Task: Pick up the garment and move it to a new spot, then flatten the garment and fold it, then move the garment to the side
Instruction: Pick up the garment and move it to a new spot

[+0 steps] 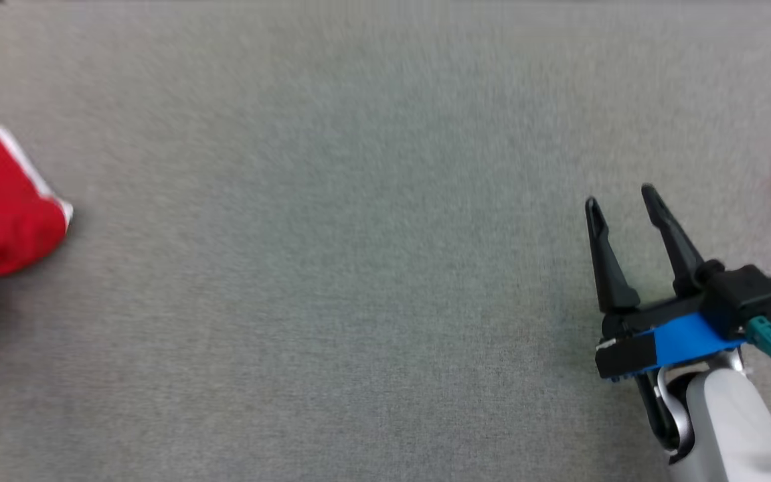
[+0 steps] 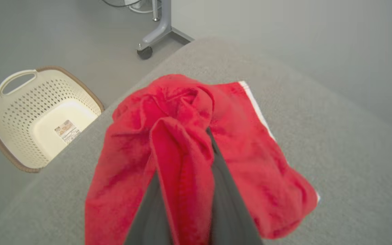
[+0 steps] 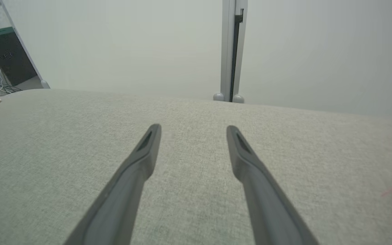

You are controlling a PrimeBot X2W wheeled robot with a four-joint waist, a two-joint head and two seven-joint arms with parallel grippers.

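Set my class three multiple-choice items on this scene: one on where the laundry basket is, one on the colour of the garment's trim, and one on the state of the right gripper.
1. Where is the cream laundry basket relative to the grey table?
A. on it
B. on the floor beside it
C. hung on the wall

2. What colour is the trim of the red garment?
A. white
B. blue
C. black

3. How is the right gripper?
A. shut on cloth
B. shut, empty
C. open, empty

Key:
1 B: the left wrist view shows it standing below the table's edge.
2 A: a white band runs along its hem.
3 C: its fingers stand apart over bare table.
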